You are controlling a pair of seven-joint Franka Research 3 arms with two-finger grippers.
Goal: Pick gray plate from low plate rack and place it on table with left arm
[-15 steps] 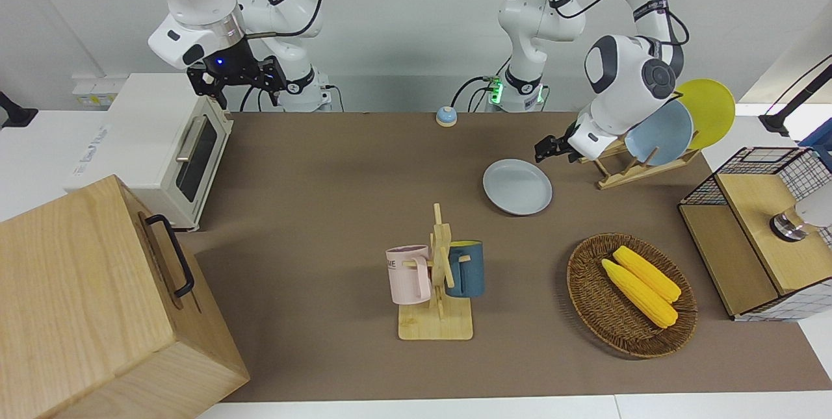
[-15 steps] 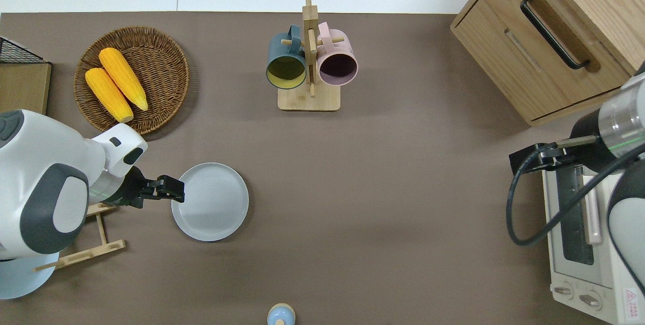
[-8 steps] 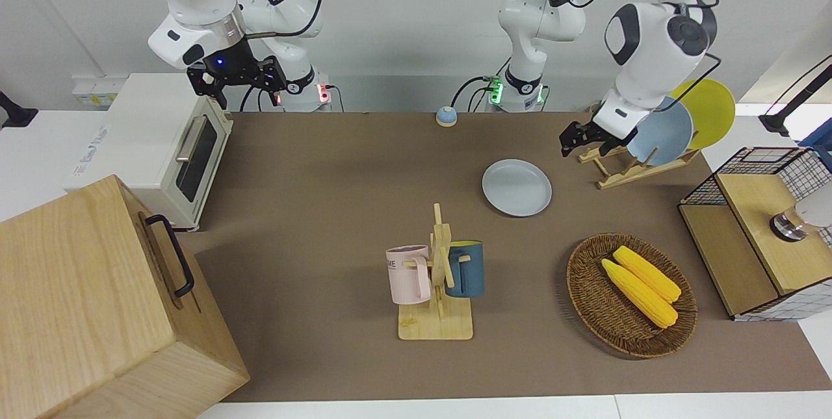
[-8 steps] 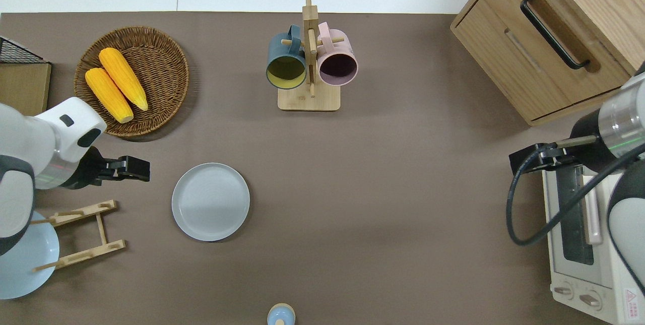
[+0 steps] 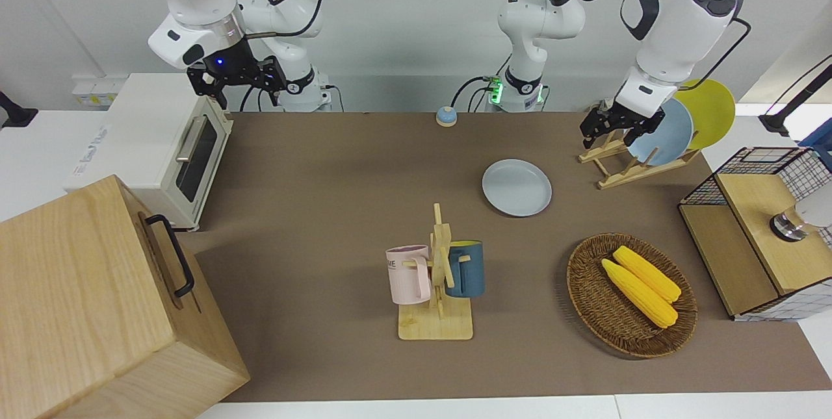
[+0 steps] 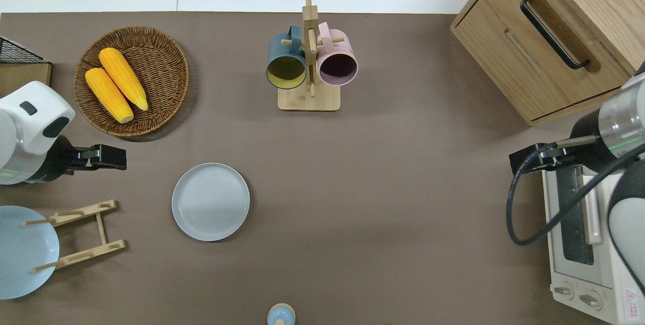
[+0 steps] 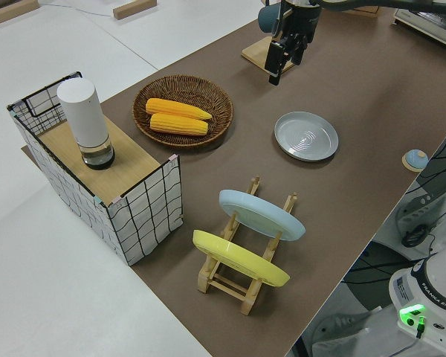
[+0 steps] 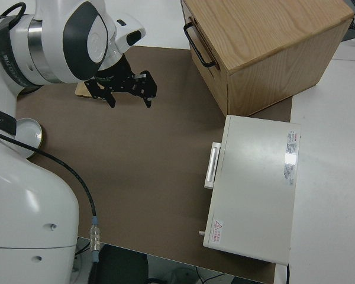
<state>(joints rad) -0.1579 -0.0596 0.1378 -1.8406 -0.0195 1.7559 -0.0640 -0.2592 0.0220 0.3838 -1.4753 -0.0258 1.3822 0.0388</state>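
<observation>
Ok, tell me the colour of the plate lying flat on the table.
Light gray plate, clearest in the overhead view.

Right tool open over the table — holding nothing.

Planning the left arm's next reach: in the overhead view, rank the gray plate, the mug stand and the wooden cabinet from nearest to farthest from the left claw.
1. The gray plate, flat on the table, is nearest the left claw.
2. The mug stand, mid-table, farther from the robots.
3. The wooden cabinet, at the right arm's end.
</observation>
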